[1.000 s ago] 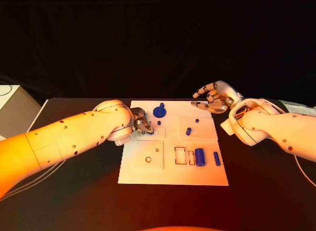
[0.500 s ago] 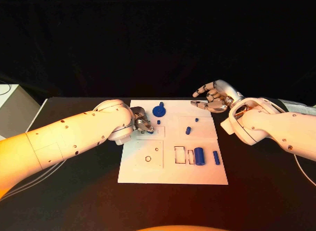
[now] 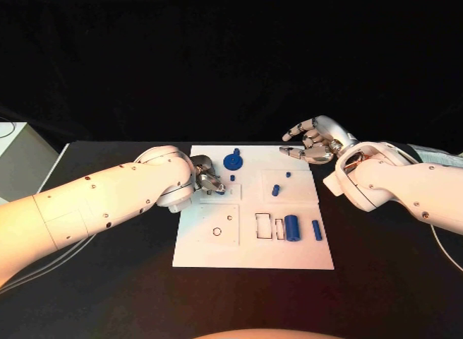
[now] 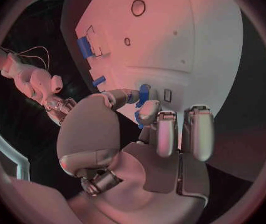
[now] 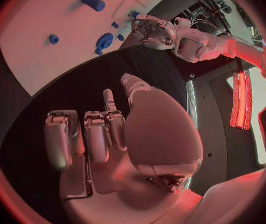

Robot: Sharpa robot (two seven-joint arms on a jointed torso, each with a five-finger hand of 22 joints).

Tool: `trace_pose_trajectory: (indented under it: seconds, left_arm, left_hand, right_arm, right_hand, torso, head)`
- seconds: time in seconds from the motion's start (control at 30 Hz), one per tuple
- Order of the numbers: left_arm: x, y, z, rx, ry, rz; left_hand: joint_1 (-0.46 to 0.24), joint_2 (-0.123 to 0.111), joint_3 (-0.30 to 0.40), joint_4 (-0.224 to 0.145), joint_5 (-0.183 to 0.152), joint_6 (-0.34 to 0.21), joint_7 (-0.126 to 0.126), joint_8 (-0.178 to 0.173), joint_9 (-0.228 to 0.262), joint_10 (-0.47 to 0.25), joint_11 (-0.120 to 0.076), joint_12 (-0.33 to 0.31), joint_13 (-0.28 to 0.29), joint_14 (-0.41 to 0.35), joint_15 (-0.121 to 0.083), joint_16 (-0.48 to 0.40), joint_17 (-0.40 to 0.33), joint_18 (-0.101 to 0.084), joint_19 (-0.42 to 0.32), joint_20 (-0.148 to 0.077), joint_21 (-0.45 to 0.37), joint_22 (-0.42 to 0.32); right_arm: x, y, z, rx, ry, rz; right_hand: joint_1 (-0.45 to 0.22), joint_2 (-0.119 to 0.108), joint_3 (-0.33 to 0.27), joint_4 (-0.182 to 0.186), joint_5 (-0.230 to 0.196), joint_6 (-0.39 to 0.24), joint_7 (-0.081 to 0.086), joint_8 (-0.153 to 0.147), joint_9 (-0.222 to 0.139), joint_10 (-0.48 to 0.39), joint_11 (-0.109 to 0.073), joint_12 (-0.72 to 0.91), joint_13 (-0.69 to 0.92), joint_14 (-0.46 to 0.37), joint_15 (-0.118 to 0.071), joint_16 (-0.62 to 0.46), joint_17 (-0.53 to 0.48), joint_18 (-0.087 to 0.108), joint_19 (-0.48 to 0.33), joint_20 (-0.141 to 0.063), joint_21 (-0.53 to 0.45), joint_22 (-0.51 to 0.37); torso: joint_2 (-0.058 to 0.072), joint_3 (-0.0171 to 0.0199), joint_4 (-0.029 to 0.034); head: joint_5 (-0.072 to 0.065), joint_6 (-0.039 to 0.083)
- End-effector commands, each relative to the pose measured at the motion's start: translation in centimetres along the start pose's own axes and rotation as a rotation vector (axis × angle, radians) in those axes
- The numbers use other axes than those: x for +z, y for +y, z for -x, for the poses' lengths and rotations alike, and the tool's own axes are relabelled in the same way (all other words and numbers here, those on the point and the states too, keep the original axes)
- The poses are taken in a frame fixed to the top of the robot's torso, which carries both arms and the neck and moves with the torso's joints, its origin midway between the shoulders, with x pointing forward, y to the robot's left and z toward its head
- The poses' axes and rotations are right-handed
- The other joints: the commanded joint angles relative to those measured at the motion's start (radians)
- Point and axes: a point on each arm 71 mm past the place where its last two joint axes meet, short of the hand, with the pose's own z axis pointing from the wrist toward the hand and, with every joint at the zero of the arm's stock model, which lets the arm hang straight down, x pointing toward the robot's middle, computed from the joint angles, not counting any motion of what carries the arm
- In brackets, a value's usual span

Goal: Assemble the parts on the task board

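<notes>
No legible text, label, brand, number or sign appears on the task board (image 3: 254, 247) or on any part.

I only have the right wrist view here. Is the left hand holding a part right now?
Observer: Yes. In the left wrist view the left hand pinches a small blue part over the task board.
Operator: Where on the board is that?
Observer: In the head view, at the board's left edge, near the far end, just short of the blue disc-shaped part.
Operator: And my right hand against the board?
Observer: The head view shows the right hand beyond the board's far right corner, fingers apart, holding nothing.
</notes>
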Motion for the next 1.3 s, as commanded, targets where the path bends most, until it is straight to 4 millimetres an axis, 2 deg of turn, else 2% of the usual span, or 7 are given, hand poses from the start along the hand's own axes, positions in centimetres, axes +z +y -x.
trace_pose_trajectory:
  seconds: [0.03,0.23,0.6,0.73,0.9,1.0,1.3]
  left_arm:
    - [-0.04,-0.16,0.08,-0.017,-0.013,-0.010]
    - [0.01,-0.10,0.12,-0.014,-0.015,-0.008]
    - [0.14,-0.17,0.07,-0.004,-0.010,-0.005]
    - [0.20,-0.09,0.06,0.001,-0.004,-0.001]
    - [0.29,-0.11,0.06,0.010,-0.003,0.002]
    - [0.34,-0.18,0.02,0.014,-0.001,0.002]
    - [0.54,-0.10,0.08,0.010,-0.005,0.006]
  left_hand:
    - [0.005,0.016,0.118,-0.121,0.001,0.045,-0.039,0.003,0.341,0.004,0.001,0.005,0.000,0.106,-0.008,0.003,0.263,-0.006,0.002,-0.004,0.006,0.049]
    - [0.005,0.017,0.119,-0.122,0.002,0.046,-0.039,0.003,0.341,0.004,0.001,0.004,-0.002,0.106,-0.008,0.003,0.263,-0.007,0.003,-0.004,0.006,0.050]
    - [0.006,0.019,0.120,-0.123,0.002,0.047,-0.040,0.002,0.342,0.005,0.000,0.004,-0.001,0.106,-0.008,0.003,0.263,-0.007,0.004,-0.005,0.007,0.051]
    - [0.006,0.019,0.121,-0.123,0.002,0.047,-0.040,0.002,0.342,0.004,0.000,0.003,-0.003,0.106,-0.009,0.003,0.263,-0.007,0.004,-0.005,0.007,0.051]
    - [0.006,0.019,0.121,-0.123,0.002,0.048,-0.040,0.002,0.342,0.007,0.000,0.007,0.003,0.106,-0.009,0.003,0.263,-0.007,0.004,-0.005,0.007,0.052]
    - [0.006,0.019,0.121,-0.123,0.002,0.048,-0.040,0.002,0.342,0.007,0.000,0.007,0.003,0.106,-0.009,0.003,0.263,-0.007,0.004,-0.005,0.007,0.052]
    - [0.006,0.019,0.121,-0.124,0.002,0.047,-0.040,0.002,0.342,0.005,0.000,0.004,-0.002,0.106,-0.009,0.003,0.263,-0.007,0.004,-0.006,0.007,0.052]
  right_arm:
    - [-0.02,0.08,-0.11,-0.009,0.013,0.010]
    - [-0.03,0.09,-0.12,-0.010,0.014,0.009]
    - [-0.02,0.12,-0.14,-0.010,0.014,0.010]
    - [-0.04,0.10,-0.12,-0.011,0.015,0.009]
    - [-0.06,0.09,-0.13,-0.011,0.017,0.007]
    - [-0.06,0.10,-0.14,-0.011,0.018,0.007]
    - [-0.05,0.14,-0.15,-0.015,0.018,0.008]
  right_hand:
    - [-0.009,0.002,0.003,-0.001,0.006,0.001,0.000,0.005,0.002,0.007,-0.002,-0.001,0.179,0.106,0.000,0.004,0.263,-0.002,0.076,0.000,-0.005,0.202]
    - [-0.009,0.002,0.003,-0.001,0.006,0.001,0.000,0.005,0.002,0.007,-0.002,-0.001,0.179,0.106,0.000,0.004,0.263,-0.002,0.076,0.000,-0.005,0.202]
    - [-0.009,0.002,0.003,-0.001,0.006,0.001,0.000,0.005,0.002,0.007,-0.002,-0.001,0.179,0.106,0.000,0.004,0.263,-0.002,0.076,0.000,-0.005,0.202]
    - [-0.013,0.002,0.004,-0.001,0.006,0.001,-0.001,0.006,0.002,0.009,-0.003,0.000,0.180,0.106,-0.001,0.004,0.263,-0.002,0.076,0.000,-0.005,0.202]
    - [-0.013,0.002,0.004,-0.001,0.006,0.001,-0.001,0.006,0.002,0.009,-0.003,0.000,0.180,0.106,-0.001,0.004,0.263,-0.002,0.076,0.000,-0.005,0.202]
    - [-0.013,0.002,0.004,-0.001,0.006,0.001,-0.001,0.006,0.002,0.009,-0.003,0.000,0.180,0.106,-0.001,0.004,0.263,-0.002,0.076,0.000,-0.005,0.202]
    - [-0.014,0.002,0.004,-0.001,0.006,0.001,-0.001,0.006,0.002,0.013,-0.003,0.004,0.184,0.106,-0.001,0.004,0.263,-0.003,0.077,-0.001,-0.002,0.205]
  torso:
    - [-0.001,0.0007,0.0005]
    - [-0.001,0.0024,0.0009]
    - [-0.001,0.0017,-0.0004]
    - [0.001,0.0010,-0.0011]
    - [-0.001,0.0032,-0.0002]
    - [-0.001,0.0020,0.0002]
    - [-0.001,0.0019,0.0007]
  head:
    - [-0.001,-0.001]
    - [-0.002,-0.004]
    - [0.005,-0.008]
    - [0.000,-0.007]
    - [0.000,-0.005]
    - [-0.001,-0.007]
    - [-0.003,-0.008]
